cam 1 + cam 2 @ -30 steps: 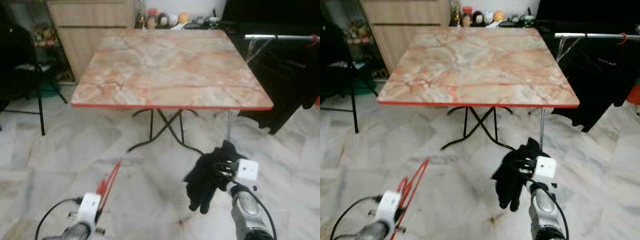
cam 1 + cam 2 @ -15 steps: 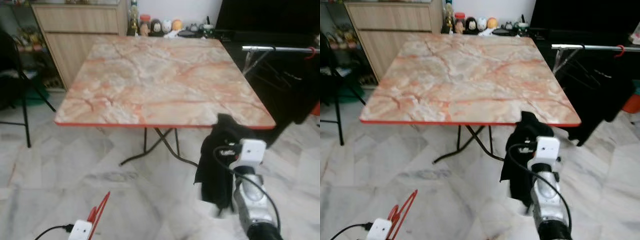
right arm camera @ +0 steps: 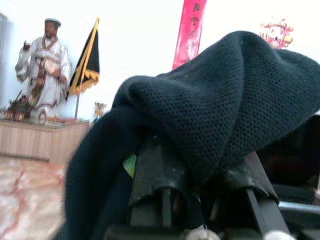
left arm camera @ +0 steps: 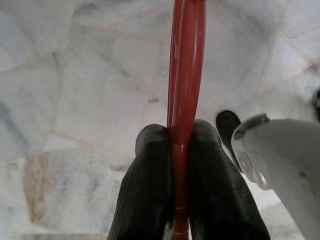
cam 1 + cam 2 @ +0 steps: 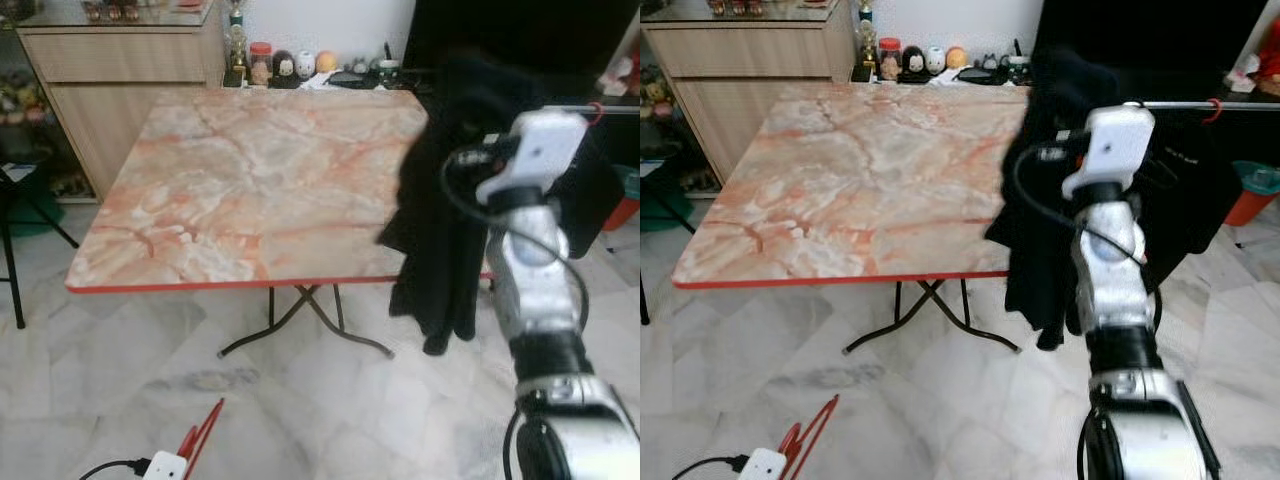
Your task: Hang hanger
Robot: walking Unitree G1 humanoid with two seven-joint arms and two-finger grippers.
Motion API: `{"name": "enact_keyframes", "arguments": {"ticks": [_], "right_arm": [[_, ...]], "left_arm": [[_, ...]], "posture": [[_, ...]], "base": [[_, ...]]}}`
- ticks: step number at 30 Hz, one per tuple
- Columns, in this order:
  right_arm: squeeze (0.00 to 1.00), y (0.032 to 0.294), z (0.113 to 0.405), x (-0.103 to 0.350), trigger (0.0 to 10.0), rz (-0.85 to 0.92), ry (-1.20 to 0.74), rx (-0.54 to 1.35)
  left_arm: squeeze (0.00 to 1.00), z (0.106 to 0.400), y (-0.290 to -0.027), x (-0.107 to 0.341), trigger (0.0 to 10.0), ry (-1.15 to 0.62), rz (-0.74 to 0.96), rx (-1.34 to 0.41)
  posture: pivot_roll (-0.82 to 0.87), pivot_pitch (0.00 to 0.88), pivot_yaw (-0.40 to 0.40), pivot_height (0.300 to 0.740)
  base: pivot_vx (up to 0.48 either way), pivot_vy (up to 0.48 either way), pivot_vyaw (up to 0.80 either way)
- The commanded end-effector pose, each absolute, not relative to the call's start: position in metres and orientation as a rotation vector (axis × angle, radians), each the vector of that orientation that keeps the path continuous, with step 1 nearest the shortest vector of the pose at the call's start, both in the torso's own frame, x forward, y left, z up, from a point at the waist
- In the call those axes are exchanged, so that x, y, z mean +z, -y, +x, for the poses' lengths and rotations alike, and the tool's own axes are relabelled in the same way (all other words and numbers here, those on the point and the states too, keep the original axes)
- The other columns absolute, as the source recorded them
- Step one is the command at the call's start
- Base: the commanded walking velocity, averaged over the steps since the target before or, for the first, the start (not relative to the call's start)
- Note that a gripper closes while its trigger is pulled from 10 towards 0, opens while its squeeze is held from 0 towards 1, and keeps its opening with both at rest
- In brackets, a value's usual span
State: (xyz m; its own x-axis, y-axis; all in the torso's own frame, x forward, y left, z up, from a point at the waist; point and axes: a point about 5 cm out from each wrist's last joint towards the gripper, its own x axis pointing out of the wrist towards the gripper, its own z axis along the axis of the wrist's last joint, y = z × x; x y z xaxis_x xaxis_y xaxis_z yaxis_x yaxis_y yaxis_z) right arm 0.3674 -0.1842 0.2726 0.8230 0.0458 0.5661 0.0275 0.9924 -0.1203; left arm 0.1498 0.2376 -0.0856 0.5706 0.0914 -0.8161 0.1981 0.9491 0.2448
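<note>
The left gripper (image 4: 180,150) is clamped on the red hanger (image 4: 186,65), one black finger on each side of the thin plastic. The arm hangs low, near the marble floor (image 4: 75,100), w/ the hanger pointing away over the tiles. In the head views its red tip (image 5: 203,436) sticks up at the lower frame edge beside the white wrist housing (image 5: 165,466). Held low like this, the hanger is probably parked out of the way while the other arm works.

The right gripper (image 3: 195,185) is raised to about table height, off the table's right edge, w/ a black garment (image 5: 445,200) draped over its fingers and hanging down past the marble-pattern table (image 5: 250,180). The fabric covers the fingertips, so it appears to be gripping the cloth, approx. at a fold; the exact pinch point is not visible. Judgement: the garment is lifted clear of the floor so it can be carried or put on the hanger.

A clothes rail (image 5: 1180,104) runs at right, behind the raised arm, w/ a red hook (image 5: 1213,106) on it and dark clothing below. This is the likely hanging spot.

Hidden or unclear:
- The hanger's hook and full shape are cut off in every view.
- The garment type cannot be told.
- The rail's ends are off-frame or masked by the arm.
- The cabinet's small jars (image 5: 262,62) are too small to identify.
</note>
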Motion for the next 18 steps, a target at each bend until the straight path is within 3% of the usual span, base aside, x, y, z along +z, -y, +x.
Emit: {"name": "enact_keyframes", "arguments": {"ticks": [1, 18], "right_arm": [[0.00, 0.195, 0.371, 0.276, 10.0, -0.130, 0.589, -0.019], [0.00, 0.192, 0.381, 0.288, 10.0, -0.142, 0.586, -0.008]], "left_arm": [[0.00, 0.146, -0.230, -0.089, 10.0, -0.984, 0.312, -0.078], [0.00, 0.144, -0.221, -0.092, 10.0, -0.992, 0.301, -0.098]], "posture": [[-0.12, 0.000, -0.027, 0.740], [-0.12, 0.000, -0.021, 0.740]], "base": [[0.285, 0.000, 0.00], [0.285, 0.000, 0.00]]}}
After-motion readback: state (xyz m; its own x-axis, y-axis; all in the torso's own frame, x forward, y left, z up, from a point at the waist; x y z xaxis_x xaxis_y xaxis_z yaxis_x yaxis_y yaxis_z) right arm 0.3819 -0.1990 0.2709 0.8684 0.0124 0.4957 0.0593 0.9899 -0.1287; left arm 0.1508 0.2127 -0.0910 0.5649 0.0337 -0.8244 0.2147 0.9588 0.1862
